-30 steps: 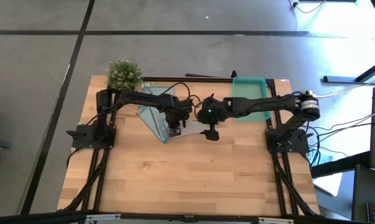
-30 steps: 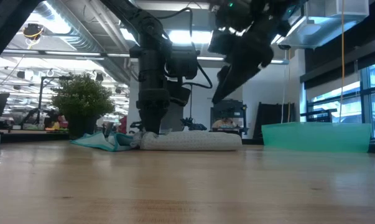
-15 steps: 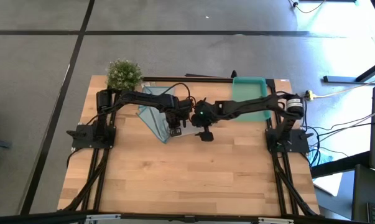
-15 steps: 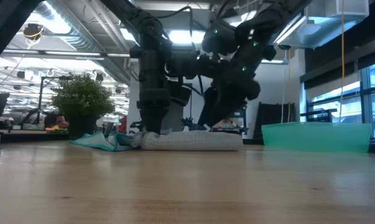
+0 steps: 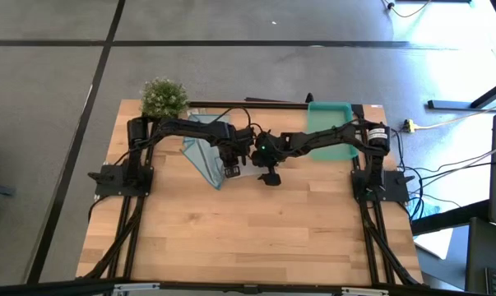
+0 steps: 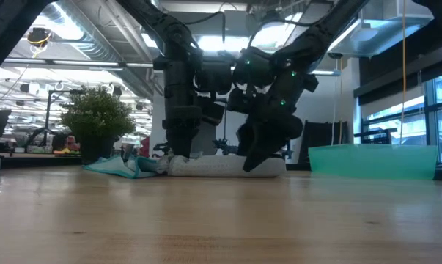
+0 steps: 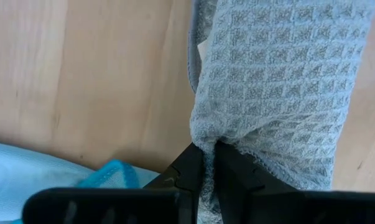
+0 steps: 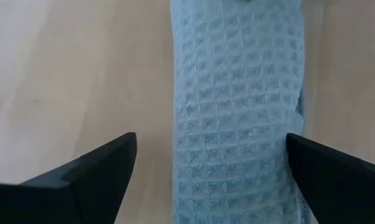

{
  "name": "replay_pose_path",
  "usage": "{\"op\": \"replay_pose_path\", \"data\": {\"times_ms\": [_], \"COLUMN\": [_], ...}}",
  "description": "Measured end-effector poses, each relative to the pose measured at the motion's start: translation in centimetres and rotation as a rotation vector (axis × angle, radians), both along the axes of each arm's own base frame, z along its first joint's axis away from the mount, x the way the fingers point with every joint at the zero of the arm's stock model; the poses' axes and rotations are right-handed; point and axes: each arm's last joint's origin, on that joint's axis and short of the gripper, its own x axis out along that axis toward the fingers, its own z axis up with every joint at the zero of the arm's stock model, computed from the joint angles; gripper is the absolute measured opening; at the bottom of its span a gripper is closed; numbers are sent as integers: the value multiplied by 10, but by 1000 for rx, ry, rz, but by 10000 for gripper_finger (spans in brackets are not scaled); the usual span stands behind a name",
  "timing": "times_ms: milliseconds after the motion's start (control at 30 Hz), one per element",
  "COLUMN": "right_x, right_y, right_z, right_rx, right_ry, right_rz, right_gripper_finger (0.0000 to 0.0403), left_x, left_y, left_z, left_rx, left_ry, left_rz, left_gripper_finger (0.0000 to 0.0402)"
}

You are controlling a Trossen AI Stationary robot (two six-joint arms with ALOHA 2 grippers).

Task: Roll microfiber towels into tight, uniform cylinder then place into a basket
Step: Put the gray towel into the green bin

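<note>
Wooden table (image 5: 256, 238) seen from above, with two dark robot arms reaching in from its left and right sides and meeting near the far middle. A pale grey-beige towel (image 6: 224, 167), rolled into a cylinder with a waffle weave, lies flat on the wood there; in the low view it stretches sideways as a low, even log. The left gripper (image 7: 209, 163) points straight down at one end of the roll, its two fingers drawn narrow and pinching a fold of the grey cloth between their tips. The right gripper (image 8: 212, 171) is lowered over the other part of the same roll (image 8: 237, 124), with its fingers spread wide, one on each side of the cylinder and apart from it in the right wrist view. A light blue towel (image 5: 200, 148) lies unrolled and rumpled on the table just beside the left gripper, toward the table's left, with a corner of it (image 7: 44, 180) visible close to the pinched end. The teal bin (image 5: 331, 123) sits at the far right part of the table, near the right arm's forearm and well apart from the roll; in the low view its wall (image 6: 373, 161) stands to the right of the towel. A small bushy green plant (image 5: 164, 99) stands at the far left corner of the table.
</note>
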Motion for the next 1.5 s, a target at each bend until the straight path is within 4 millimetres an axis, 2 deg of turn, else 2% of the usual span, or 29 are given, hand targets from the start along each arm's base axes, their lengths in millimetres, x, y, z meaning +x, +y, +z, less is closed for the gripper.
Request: {"op": "replay_pose_path", "data": {"times_ms": [200, 733, 1067, 1500], "right_x": [1, 0, -1, -7], "right_y": [-3, -4, -6, -9], "right_z": [-6, -7, 8, -6], "right_rx": [-21, -99, -148, -121], "right_ry": [15, 35, 52, 59], "right_rz": [-16, -42, -23, -24], "right_gripper_finger": [400, 400, 400, 400], "left_x": [-1, 0, 0, 1], "left_y": [4, 5, 5, 6], "left_z": [0, 0, 0, 0], "left_rx": [3, 8, 9, 11], "left_ry": [-2, -8, -13, -23], "left_rz": [10, 12, 13, 14], "left_gripper_finger": [34, 34, 34, 34]}}
